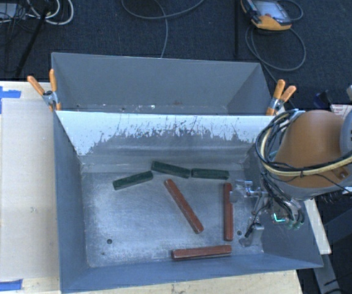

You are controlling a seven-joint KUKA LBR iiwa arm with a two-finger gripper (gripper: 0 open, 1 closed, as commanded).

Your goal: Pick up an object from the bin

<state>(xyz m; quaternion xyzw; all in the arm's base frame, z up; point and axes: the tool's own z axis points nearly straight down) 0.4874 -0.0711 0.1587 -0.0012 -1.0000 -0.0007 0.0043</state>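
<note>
Though grip state unclear, end effector [248,230] just beside rightmost red-brown bar [227,213], nr bin [164,94] rt wall.

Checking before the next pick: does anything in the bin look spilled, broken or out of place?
Nothing stands out. The green sticks and red-brown sticks lie flat and scattered on the bin floor, none visibly broken or over the rim. The gripper is by the view's right wall.

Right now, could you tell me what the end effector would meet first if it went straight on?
Probably the bare bin floor by the right wall: the end effector points down just right of the reddish-brown stick lying along that wall. Depth is unclear, so it might graze that stick instead.
</note>
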